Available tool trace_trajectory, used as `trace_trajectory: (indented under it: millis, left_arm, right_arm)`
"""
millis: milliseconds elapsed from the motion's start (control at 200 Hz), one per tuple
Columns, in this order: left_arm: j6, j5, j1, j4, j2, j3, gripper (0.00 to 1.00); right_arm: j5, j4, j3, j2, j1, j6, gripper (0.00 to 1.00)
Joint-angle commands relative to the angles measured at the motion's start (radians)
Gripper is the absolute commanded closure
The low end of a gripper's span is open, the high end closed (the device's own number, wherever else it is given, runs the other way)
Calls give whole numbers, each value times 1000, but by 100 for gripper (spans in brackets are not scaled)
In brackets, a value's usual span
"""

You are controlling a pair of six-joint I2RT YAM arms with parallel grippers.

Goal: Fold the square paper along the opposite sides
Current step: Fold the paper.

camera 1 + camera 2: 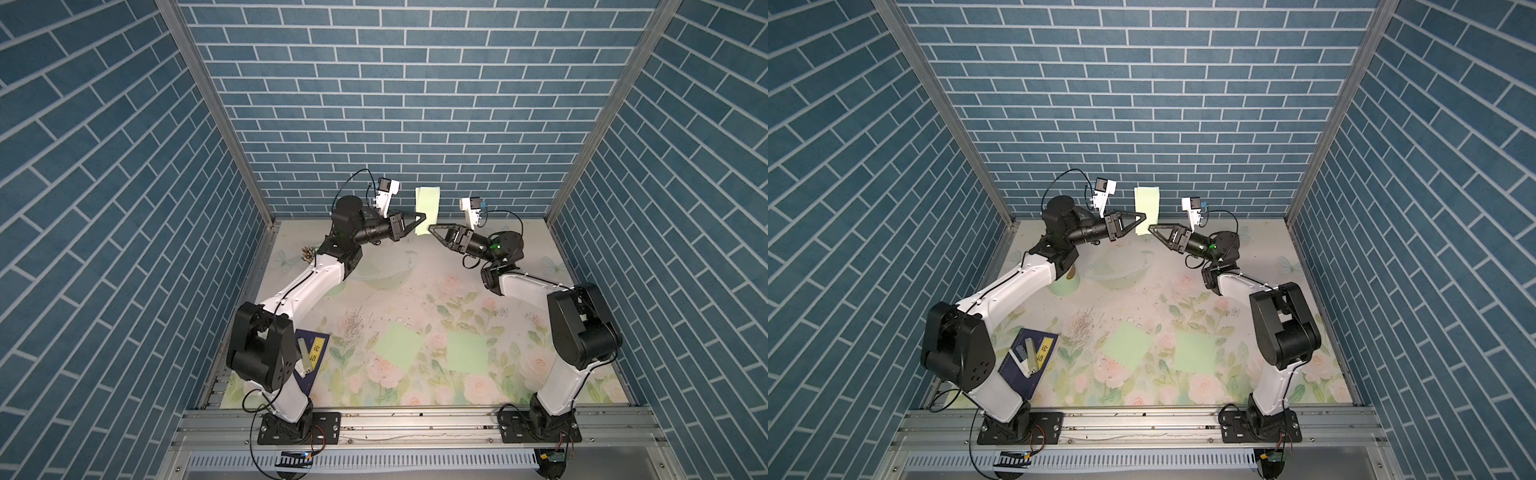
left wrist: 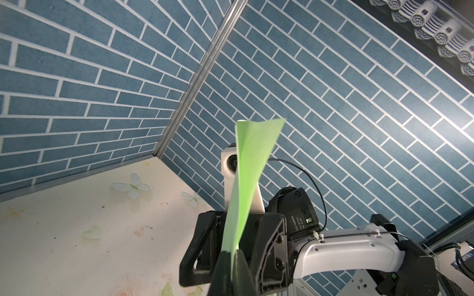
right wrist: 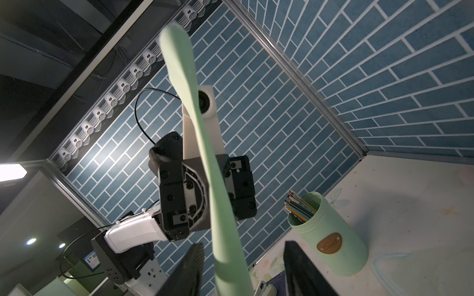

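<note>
Left gripper (image 1: 423,216) clamped — right gripper (image 1: 432,228) parted

A robot lab cell, dressed up to look homely — three panels (image 1: 415,104) printed with blue brick stand in aluminium framing (image 1: 216,116) around a flower-patterned tabletop (image 1: 374,299). Two arms are bolted to a metal rail (image 1: 415,428) at the front edge — past the panels, a dim room with ceiling lights (image 3: 32,241).
</note>
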Motion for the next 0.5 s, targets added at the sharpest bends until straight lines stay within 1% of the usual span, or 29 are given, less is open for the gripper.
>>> trace_trajectory:
  millis: [0, 65, 185, 240, 305, 425, 495]
  left_arm:
    - [14, 0, 7, 18, -27, -9, 100]
    - [16, 0, 7, 17, -27, -10, 100]
    - [21, 0, 8, 11, -26, -10, 100]
    - [26, -2, 10, 6, -26, -10, 100]
    - [29, -6, 10, -3, -23, -7, 100]
    - [26, -9, 10, -3, -26, -6, 96]
    - [21, -9, 10, 2, -26, -4, 90]
  right_arm:
    - [-18, 56, 24, 4, 6, 21, 57]
    - [-18, 58, 24, 3, 5, 23, 66]
    - [-21, 63, 24, 0, 5, 24, 77]
    - [-23, 69, 24, -2, 5, 26, 81]
    - [-23, 70, 25, -4, 5, 26, 88]
    - [-24, 71, 24, -5, 5, 28, 99]
    - [-23, 72, 24, -5, 5, 28, 100]
